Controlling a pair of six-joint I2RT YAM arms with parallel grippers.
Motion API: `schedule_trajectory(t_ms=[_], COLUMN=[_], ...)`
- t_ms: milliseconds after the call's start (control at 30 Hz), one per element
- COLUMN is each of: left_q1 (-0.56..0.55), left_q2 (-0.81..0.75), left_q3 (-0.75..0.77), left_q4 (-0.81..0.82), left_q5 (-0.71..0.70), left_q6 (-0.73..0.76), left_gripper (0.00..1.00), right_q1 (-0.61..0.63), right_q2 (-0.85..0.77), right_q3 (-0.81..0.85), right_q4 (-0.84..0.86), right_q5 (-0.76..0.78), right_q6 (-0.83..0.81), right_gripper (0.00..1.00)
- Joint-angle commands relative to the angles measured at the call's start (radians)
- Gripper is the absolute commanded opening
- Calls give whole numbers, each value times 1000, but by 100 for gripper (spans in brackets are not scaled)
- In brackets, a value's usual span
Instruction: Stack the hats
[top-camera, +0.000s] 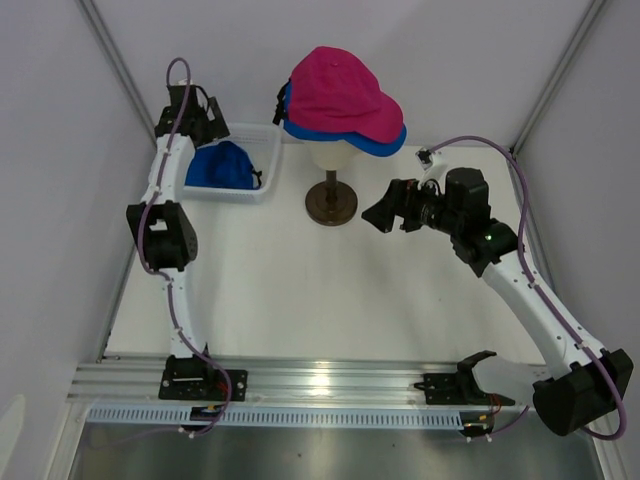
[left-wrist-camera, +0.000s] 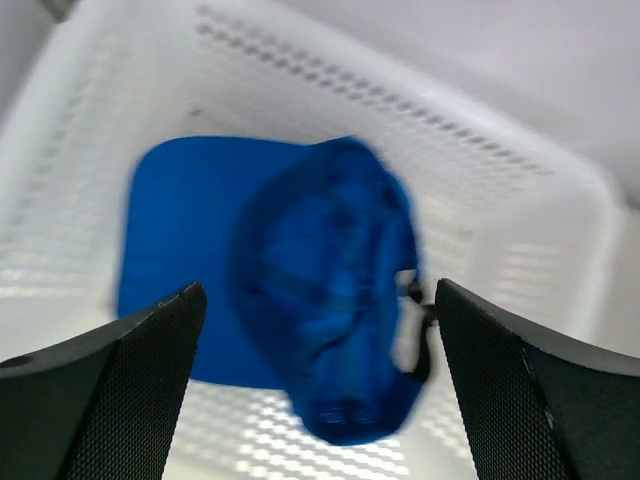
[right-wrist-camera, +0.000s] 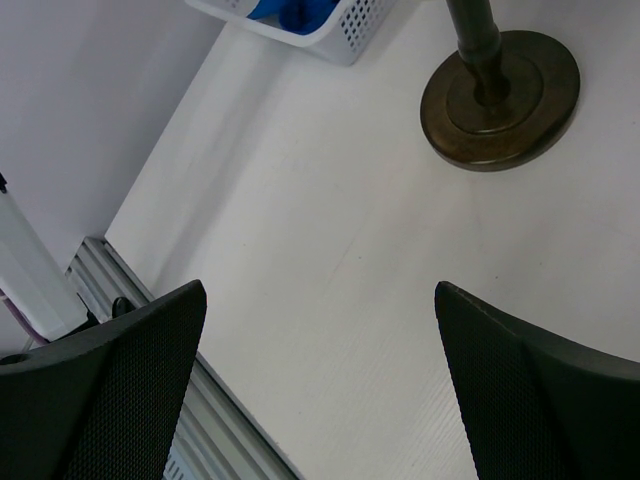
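A magenta pink hat (top-camera: 338, 92) sits on top of a bright blue hat (top-camera: 388, 143) on the cream mannequin head (top-camera: 328, 156). The other blue hat (top-camera: 222, 166) lies crumpled in the white mesh basket (top-camera: 262, 185). In the left wrist view this hat (left-wrist-camera: 330, 300) lies just below my open, empty left gripper (left-wrist-camera: 318, 292). In the top view my left gripper (top-camera: 212, 128) hovers over the basket's far left corner. My right gripper (top-camera: 383, 212) is open and empty, right of the stand, above bare table (right-wrist-camera: 320, 290).
The mannequin's dark round stand base (top-camera: 331, 203) is on the table between the arms and shows in the right wrist view (right-wrist-camera: 500, 100). The basket's corner (right-wrist-camera: 345, 30) is at that view's top. White walls enclose the table. A metal rail (top-camera: 320, 380) runs along the near edge.
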Motion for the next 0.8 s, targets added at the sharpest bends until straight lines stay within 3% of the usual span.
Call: schedule_trajectory(t_ms=[0, 100, 333, 600, 733, 767], left_q1=[3, 18, 90, 89, 87, 84], left_q2=[57, 104, 161, 269, 275, 276], left_q3=[27, 31, 88, 189, 179, 183], left_q4=[-105, -143, -232, -448, -467, -468], left_q5=[-121, -161, 23, 34, 38, 32], left_q6=[178, 173, 122, 171, 181, 185], left_gripper=[99, 100, 100, 99, 84, 72], right_q1=[2, 1, 1, 5, 10, 12], right_q2=[-20, -18, -21, -3, 9, 12], right_q3=[2, 7, 5, 2, 5, 8], right_q4=[40, 29, 28, 55, 67, 64], right_q5=[-10, -5, 8, -8, -24, -25], right_q6=[4, -1, 2, 27, 33, 31], right_gripper=[100, 100, 99, 100, 100, 100])
